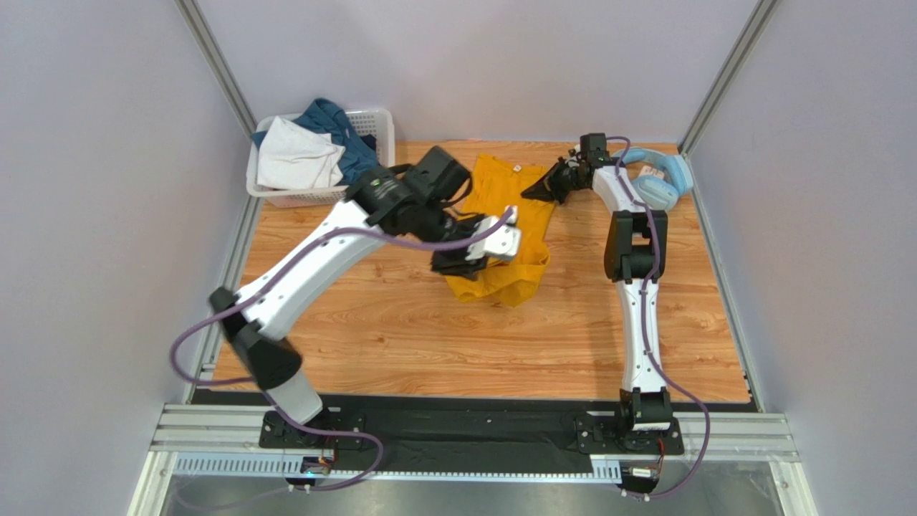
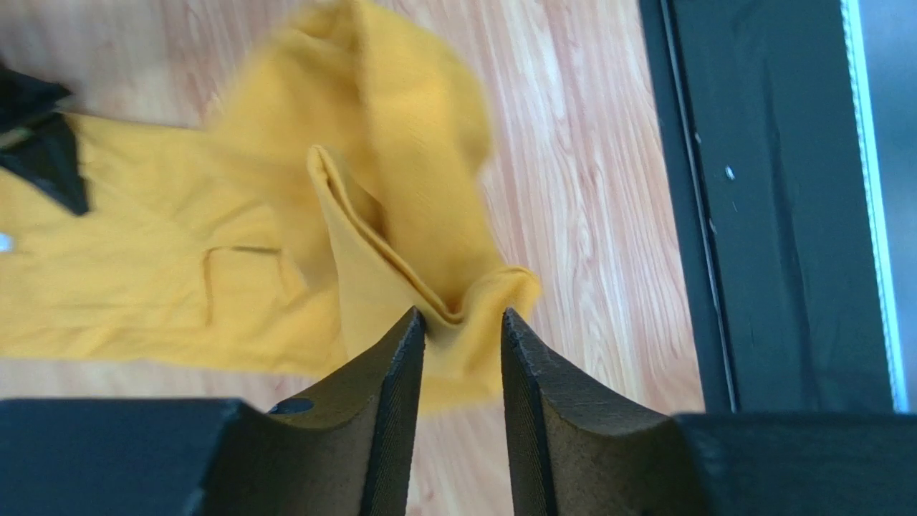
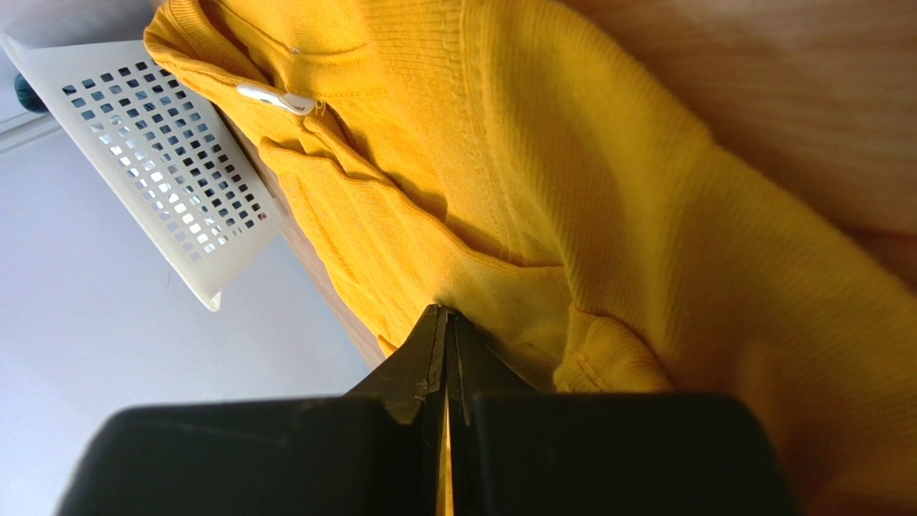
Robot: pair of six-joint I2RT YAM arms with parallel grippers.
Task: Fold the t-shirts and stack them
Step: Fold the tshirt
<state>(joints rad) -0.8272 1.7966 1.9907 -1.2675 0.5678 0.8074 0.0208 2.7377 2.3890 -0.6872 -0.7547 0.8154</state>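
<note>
**A:** "What did the left gripper [image 2: 461,333] have?"

**B:** "A bunched fold of the mustard t-shirt [image 2: 409,183], with the jaws part-closed around it. That fold could have slipped. The right gripper [image 3: 447,323] was clenched on a thin hem, which a hard pull might have freed."

**A:** "Around them?"

**B:** "The shirt sagged between them onto the counter [image 1: 431,333]. The headphones [image 1: 657,177] near the right gripper could have snagged its arm."

No readable txt; white tag [image 3: 278,100] on yellow t-shirt [image 3: 646,215] illegible.
</note>
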